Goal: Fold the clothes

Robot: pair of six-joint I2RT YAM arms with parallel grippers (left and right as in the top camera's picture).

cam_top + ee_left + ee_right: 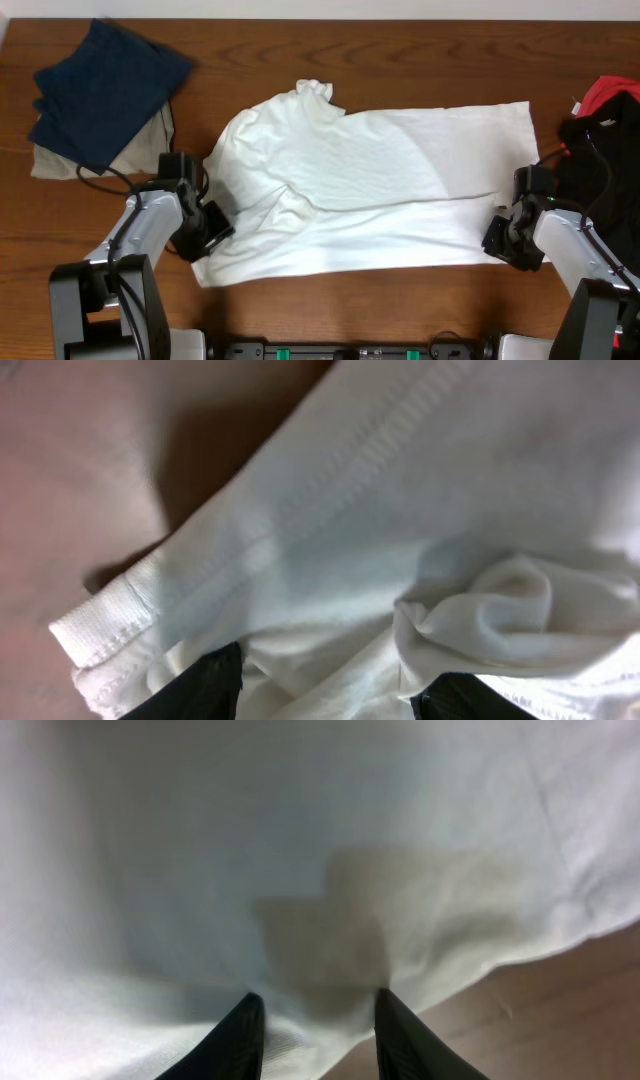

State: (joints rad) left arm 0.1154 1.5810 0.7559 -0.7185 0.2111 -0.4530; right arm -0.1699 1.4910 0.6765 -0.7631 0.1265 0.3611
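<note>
A large white T-shirt [370, 190] lies plain side up across the middle of your wooden surface [400, 310]. Its straight hem is toward 3 o'clock and its rumpled shoulder end toward 9 o'clock. A strip of bare wood runs along the shirt's 6 o'clock edge, and a wider band along 12 o'clock.

At 10 o'clock a folded navy garment [105, 90] sits on a beige one [50, 160], near the shirt. At 3 o'clock red and black clothes [600, 150] lie just beside the hem.

Your left hand [207, 232] is at the shirt's 8 o'clock edge. Its fingers [205, 685] stand apart with bunched cloth between them, and you cannot tell whether they are pinching it. Your right hand [503, 240] is at the 4 o'clock corner, its fingers [240, 1035] parted over the hem edge.
</note>
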